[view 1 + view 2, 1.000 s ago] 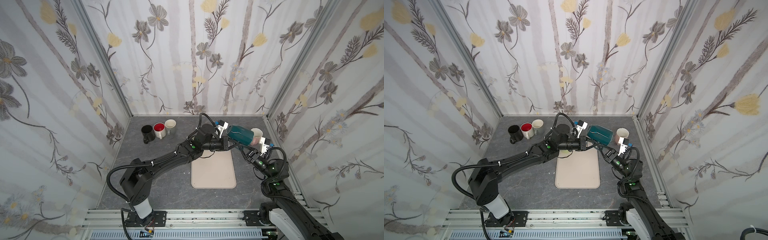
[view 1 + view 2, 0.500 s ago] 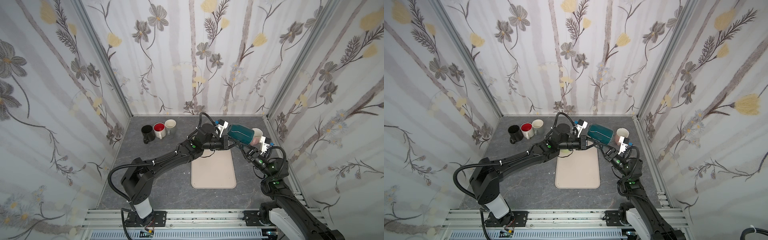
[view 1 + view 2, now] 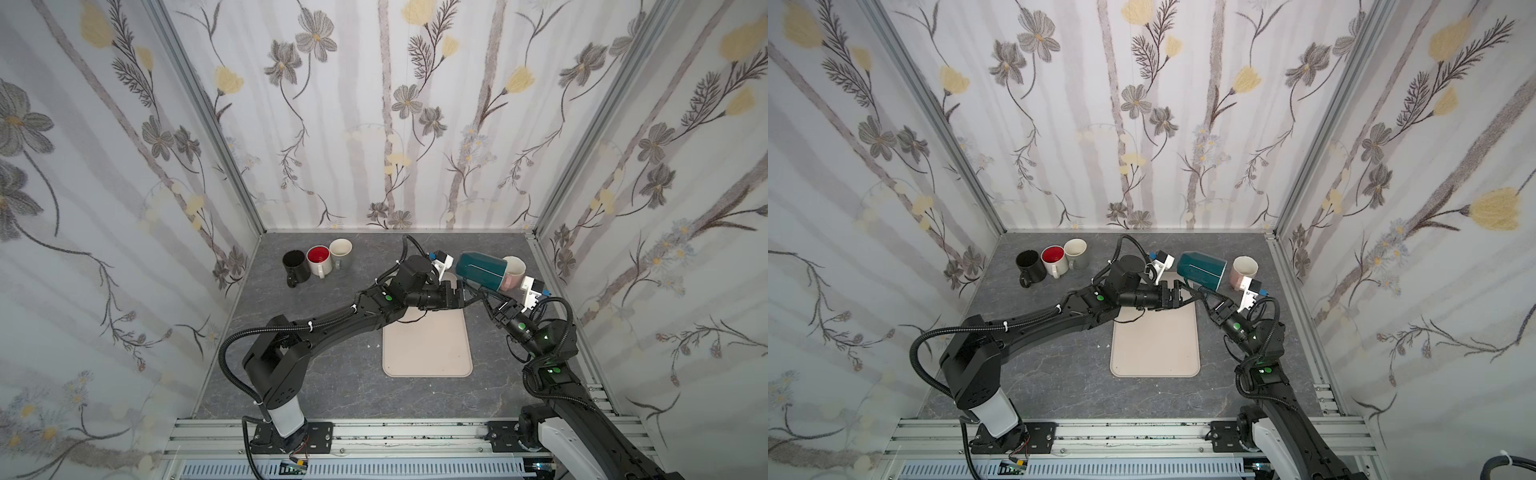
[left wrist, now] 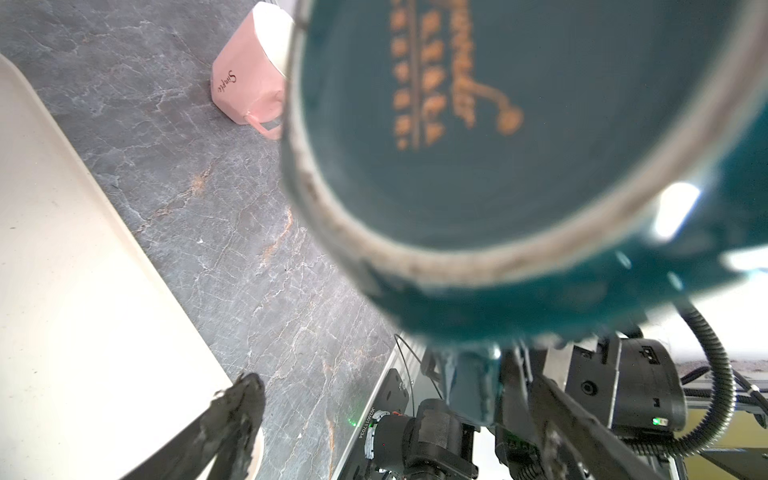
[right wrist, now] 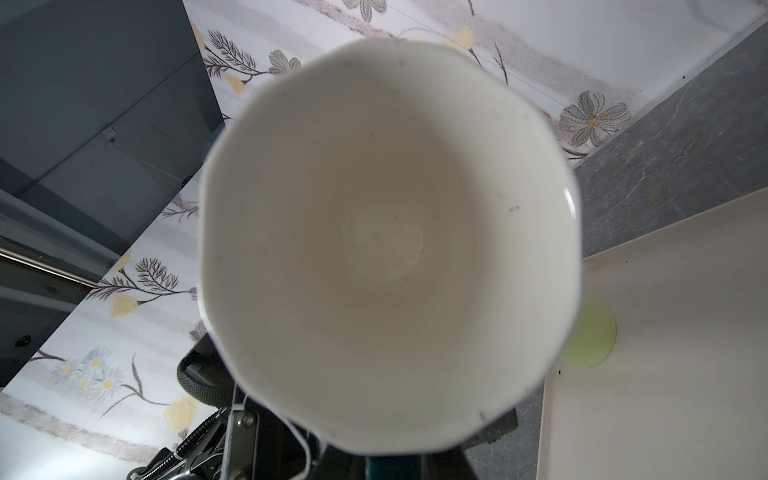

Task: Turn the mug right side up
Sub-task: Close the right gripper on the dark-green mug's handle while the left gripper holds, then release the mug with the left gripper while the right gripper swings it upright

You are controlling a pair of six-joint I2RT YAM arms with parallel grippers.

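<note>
Mug point(image 3: 480, 270) sideways aloft, handle clamped in right jaws; left jaws gape empty beside it.

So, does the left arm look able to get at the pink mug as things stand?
Probably not directly: the teal mug, held on its side by the right gripper, hangs between the open left gripper and the pink mug.

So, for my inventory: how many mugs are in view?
5: black mug, red-lined mug and cream mug clustered back left; teal mug held sideways in the air; pink mug behind it, back right. None seems hidden.
</note>
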